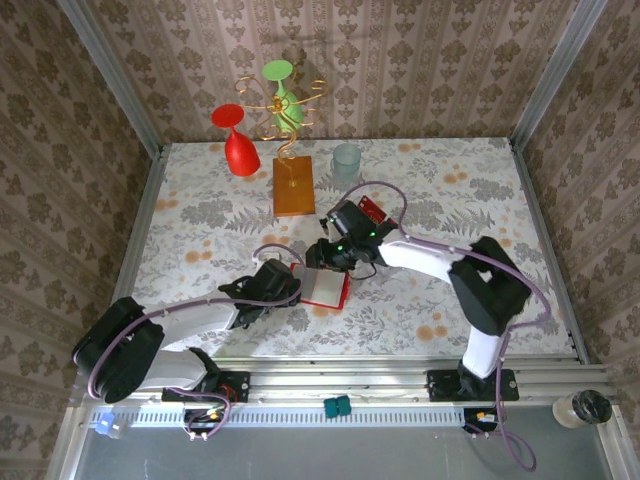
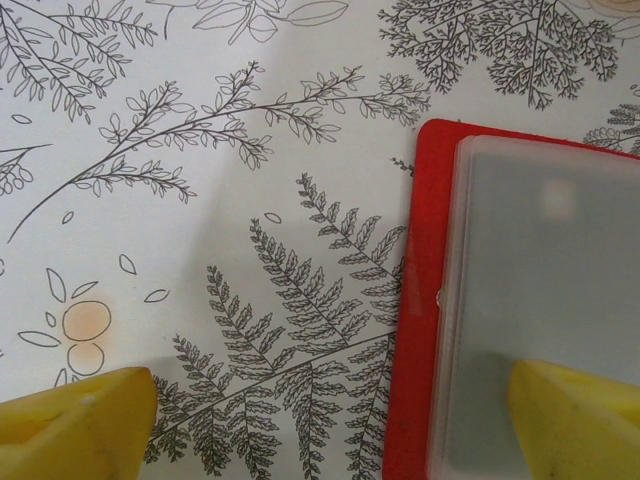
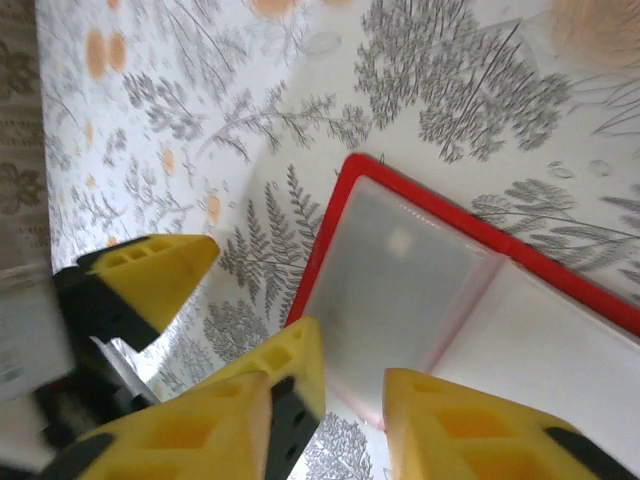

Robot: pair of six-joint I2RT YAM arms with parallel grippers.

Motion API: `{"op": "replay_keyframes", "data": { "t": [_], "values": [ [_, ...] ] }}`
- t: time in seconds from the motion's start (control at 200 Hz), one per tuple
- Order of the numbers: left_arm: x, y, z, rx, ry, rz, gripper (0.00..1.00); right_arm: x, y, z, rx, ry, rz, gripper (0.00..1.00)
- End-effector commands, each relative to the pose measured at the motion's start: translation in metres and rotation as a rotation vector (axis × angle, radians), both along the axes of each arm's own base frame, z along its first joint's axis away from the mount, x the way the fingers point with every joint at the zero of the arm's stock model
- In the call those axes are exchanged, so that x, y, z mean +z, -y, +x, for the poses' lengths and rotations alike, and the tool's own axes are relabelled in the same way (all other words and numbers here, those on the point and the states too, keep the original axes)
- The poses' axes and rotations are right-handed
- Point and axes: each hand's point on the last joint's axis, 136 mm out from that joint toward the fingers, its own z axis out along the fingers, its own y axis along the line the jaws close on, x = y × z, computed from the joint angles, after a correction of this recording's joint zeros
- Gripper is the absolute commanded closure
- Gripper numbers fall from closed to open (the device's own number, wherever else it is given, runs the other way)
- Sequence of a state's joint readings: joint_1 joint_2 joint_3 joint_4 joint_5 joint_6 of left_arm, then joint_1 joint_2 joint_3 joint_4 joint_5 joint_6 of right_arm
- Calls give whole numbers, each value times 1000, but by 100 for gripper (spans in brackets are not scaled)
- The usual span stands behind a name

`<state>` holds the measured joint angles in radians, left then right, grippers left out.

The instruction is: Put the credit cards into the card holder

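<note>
The card holder point(image 1: 326, 288) lies open on the table, a red cover with pale clear pockets inside. In the left wrist view its red left edge point(image 2: 413, 300) runs between my wide-open left gripper point(image 2: 330, 430); the right fingertip point(image 2: 580, 420) rests over the pale pocket. My left gripper point(image 1: 293, 284) sits at the holder's left side. My right gripper point(image 1: 327, 260) hovers over the holder's far edge, and its jaws stand apart with nothing between them point(image 3: 335, 395) above the pocket point(image 3: 400, 260). Red credit cards point(image 1: 372, 210) lie behind the right gripper.
An orange wooden block point(image 1: 293, 186) with a gold wire stand rises at the back, with a red glass point(image 1: 238, 145) and a green glass point(image 1: 284, 95) by it. A clear cup point(image 1: 347, 157) stands to its right. Patterned walls close in the table.
</note>
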<state>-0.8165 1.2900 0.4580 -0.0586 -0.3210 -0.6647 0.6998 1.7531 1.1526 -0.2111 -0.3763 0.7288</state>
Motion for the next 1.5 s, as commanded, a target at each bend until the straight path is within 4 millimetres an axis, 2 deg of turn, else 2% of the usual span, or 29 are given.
{"op": "replay_keyframes", "data": {
  "t": [0.0,0.085,0.18,0.34,0.47,0.565,0.78,0.9,1.07,1.255,1.33,1.375,1.495],
  "values": [
    [-6,-7,-1,21,-7,21,9,-9,47,-12,-33,45,-192,53],
    [-7,-10,-1,30,-9,33,9,-17,73,-18,-62,71,-295,43],
    [-8,-11,-1,36,-12,41,9,-28,91,-25,-74,75,-365,39],
    [-11,-14,-2,46,-20,62,9,-50,99,-33,-67,42,-403,38],
    [-12,-17,-3,56,-27,76,9,-61,99,-33,-62,30,-415,39],
    [-13,-19,-3,60,-30,77,9,-64,96,-32,-50,25,-418,49],
    [-8,-18,-5,65,-20,57,9,-61,89,-22,-15,39,-417,88],
    [-3,-16,-6,61,-8,44,9,-57,87,-14,3,54,-423,94],
    [1,-15,-6,59,1,31,9,-55,83,-8,28,58,-433,93],
    [0,-15,-6,57,-2,34,9,-51,81,-11,34,53,-412,89],
    [-1,-15,-6,57,-3,33,9,-47,82,-14,33,50,-405,78],
    [0,-15,-6,57,-3,33,9,-43,82,-15,33,53,-394,75],
    [1,-13,-6,53,-2,30,9,-18,82,-12,27,98,-377,65]
  ]
}}
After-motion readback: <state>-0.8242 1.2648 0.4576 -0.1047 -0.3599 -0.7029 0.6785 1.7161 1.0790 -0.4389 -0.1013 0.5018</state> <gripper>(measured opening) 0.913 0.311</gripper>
